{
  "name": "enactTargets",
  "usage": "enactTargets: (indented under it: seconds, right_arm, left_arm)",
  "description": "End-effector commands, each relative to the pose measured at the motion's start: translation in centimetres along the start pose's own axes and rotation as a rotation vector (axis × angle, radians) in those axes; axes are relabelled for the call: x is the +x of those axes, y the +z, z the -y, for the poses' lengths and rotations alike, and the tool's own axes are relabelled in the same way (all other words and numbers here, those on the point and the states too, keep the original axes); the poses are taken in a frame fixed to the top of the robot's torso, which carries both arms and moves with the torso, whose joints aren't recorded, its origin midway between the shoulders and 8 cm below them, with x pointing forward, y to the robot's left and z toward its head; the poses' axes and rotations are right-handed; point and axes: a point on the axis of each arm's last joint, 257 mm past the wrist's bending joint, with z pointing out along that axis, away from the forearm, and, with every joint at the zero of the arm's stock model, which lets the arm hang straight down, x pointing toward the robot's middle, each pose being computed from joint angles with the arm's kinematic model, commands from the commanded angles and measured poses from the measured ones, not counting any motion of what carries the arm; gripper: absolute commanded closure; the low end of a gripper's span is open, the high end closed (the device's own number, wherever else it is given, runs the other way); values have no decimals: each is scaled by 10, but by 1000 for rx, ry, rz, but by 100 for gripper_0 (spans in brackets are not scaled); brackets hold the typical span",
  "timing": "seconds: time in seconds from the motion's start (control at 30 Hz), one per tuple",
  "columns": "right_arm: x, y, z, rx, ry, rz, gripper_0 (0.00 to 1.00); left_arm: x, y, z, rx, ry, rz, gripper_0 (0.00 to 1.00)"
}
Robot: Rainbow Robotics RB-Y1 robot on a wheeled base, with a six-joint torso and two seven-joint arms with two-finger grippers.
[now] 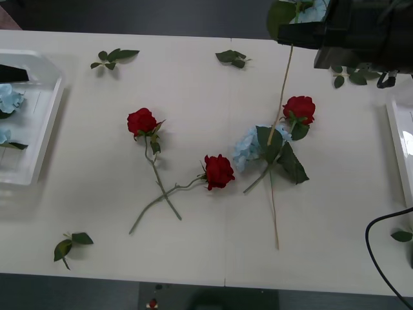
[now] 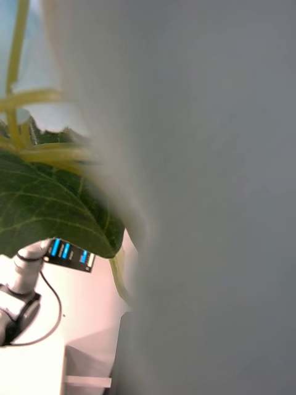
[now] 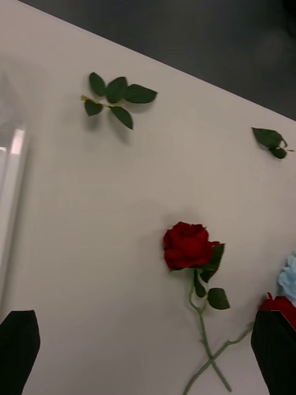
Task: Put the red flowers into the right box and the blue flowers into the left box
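Observation:
My right gripper (image 1: 295,35) is raised at the back right, shut on a blue flower (image 1: 311,9) whose long stem (image 1: 282,90) hangs down over the table. Its big leaf (image 2: 49,203) shows in the right wrist view. Another blue flower (image 1: 246,148) lies mid-table beside a red flower (image 1: 299,108). Two more red flowers (image 1: 142,121) (image 1: 219,171) lie with crossed stems. The left box (image 1: 45,129) holds blue flowers (image 1: 8,98). The right box (image 1: 401,148) is at the right edge. My left gripper (image 3: 147,355) is open, near the left box, facing a red flower (image 3: 185,244).
Loose green leaf sprigs lie at the back left (image 1: 113,58), back middle (image 1: 232,58), back right (image 1: 352,74), front left (image 1: 71,245) and front right (image 1: 401,236). A black cable (image 1: 377,252) loops over the front right corner.

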Motion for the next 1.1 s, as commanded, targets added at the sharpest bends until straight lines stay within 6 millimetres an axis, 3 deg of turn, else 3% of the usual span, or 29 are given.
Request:
enactTargets:
  seconds: [0.03,0.17,0.4,0.63,0.87,1.1]
  right_arm:
    - [-13,16,-42,-76,-34,9,100]
    - [-20,22,-52,-95,-61,20,100]
    - [-35,23,-70,-99,-226,63,100]
    - [-35,23,-71,-102,-253,64,100]
    - [-35,23,-71,-102,-255,64,100]
    - [-35,23,-71,-102,-255,64,100]
  left_arm:
    - [6,8,57,116,70,19,0]
    - [10,12,102,211,95,27,0]
    - [23,23,199,420,140,-4,0]
    - [22,9,286,639,130,-16,0]
    - [28,9,348,755,179,-26,0]
    - [51,33,396,791,244,-24,0]
